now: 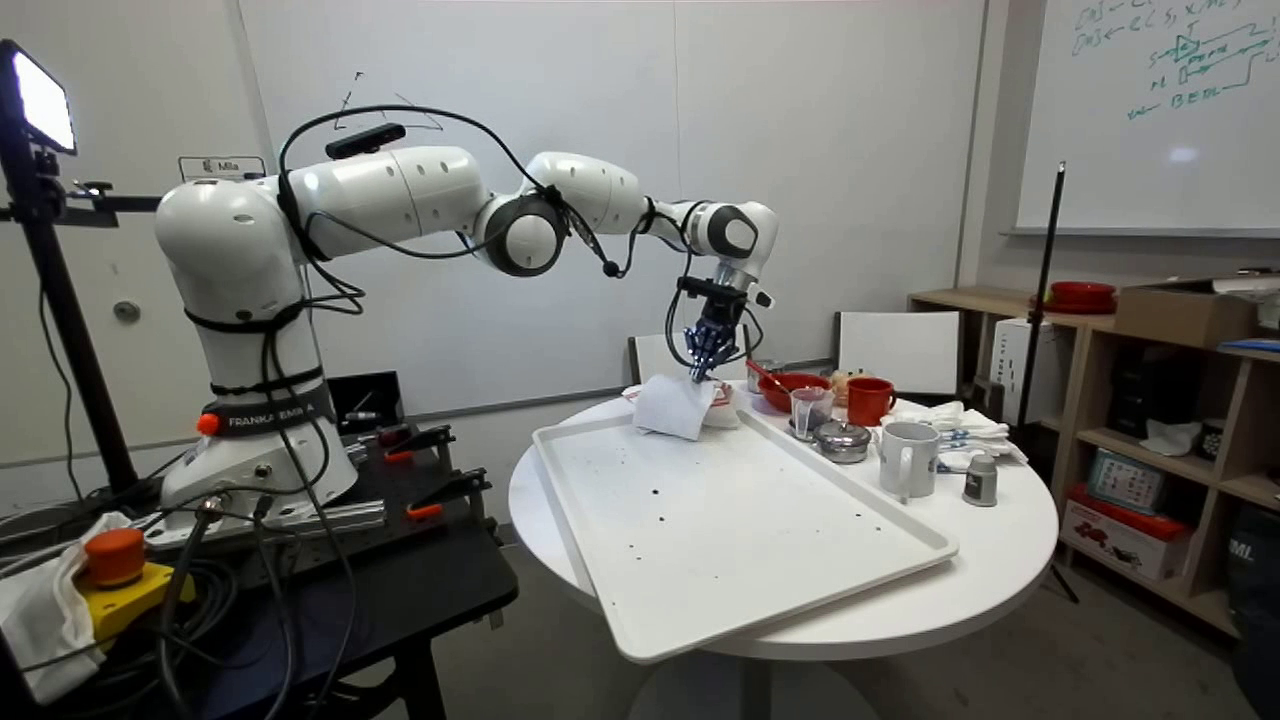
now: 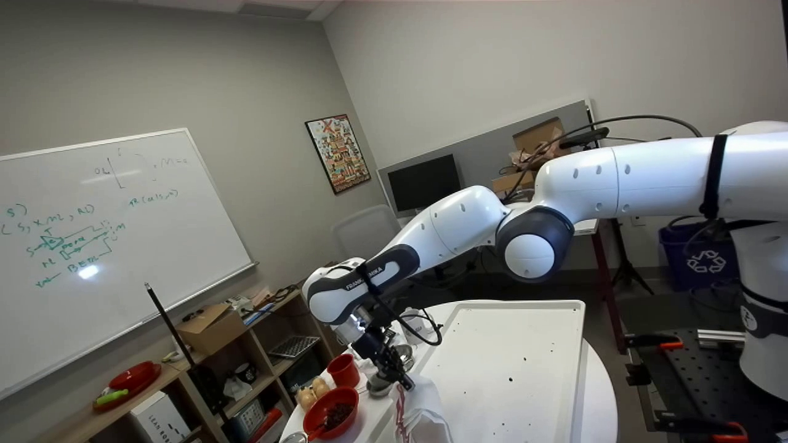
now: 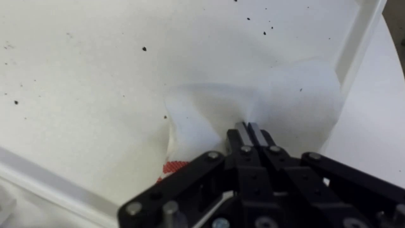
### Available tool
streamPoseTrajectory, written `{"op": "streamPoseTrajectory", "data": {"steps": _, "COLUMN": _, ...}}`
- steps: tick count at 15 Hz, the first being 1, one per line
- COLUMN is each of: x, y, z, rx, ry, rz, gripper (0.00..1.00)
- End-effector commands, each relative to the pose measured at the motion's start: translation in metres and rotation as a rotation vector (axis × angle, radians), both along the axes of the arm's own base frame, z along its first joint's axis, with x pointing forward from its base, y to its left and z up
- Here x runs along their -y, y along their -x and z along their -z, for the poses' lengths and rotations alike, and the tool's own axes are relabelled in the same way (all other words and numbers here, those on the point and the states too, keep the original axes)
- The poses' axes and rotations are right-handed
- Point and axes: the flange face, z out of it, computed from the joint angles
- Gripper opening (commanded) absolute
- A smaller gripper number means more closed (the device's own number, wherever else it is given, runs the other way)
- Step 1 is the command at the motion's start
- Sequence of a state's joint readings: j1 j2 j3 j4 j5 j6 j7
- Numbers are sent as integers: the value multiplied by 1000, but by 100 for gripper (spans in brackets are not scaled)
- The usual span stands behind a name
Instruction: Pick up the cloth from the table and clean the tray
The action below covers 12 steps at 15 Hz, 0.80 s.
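Note:
The white cloth (image 1: 672,408) with red stripes hangs from my gripper (image 1: 700,376) at the tray's far end. The cloth also shows in an exterior view (image 2: 425,407) and in the wrist view (image 3: 294,107). My gripper (image 3: 247,124) is shut on a pinched fold of it. The cloth's lower part spreads over the tray and reaches its side rim in the wrist view. The large white tray (image 1: 740,530) lies on the round table, with dark crumbs (image 3: 144,48) scattered over it. Part of the cloth is hidden behind the fingers.
Beside the tray on the round table (image 1: 1000,560) stand a red bowl (image 2: 332,411), a red mug (image 1: 870,400), a clear cup (image 1: 810,410), a metal tin (image 1: 842,442), a grey mug (image 1: 910,460) and a small shaker (image 1: 981,480). Folded white cloths (image 1: 955,425) lie behind the grey mug.

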<state>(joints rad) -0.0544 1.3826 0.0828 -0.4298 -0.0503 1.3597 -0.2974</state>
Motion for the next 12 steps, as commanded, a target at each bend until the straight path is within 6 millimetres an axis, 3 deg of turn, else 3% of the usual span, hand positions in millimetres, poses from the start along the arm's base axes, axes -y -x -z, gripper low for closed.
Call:
{"op": "streamPoseTrajectory", "data": {"steps": 1, "x": 18, "y": 7, "z": 17, "rx": -35, "ry": 65, "rz": -1, "gripper": 1}}
{"op": "streamPoseTrajectory", "data": {"steps": 7, "x": 20, "y": 13, "z": 58, "rx": -60, "ry": 145, "rz": -21, "gripper": 1}}
{"op": "streamPoseTrajectory", "data": {"steps": 12, "x": -18, "y": 14, "z": 77, "rx": -55, "ry": 215, "rz": -111, "gripper": 1}}
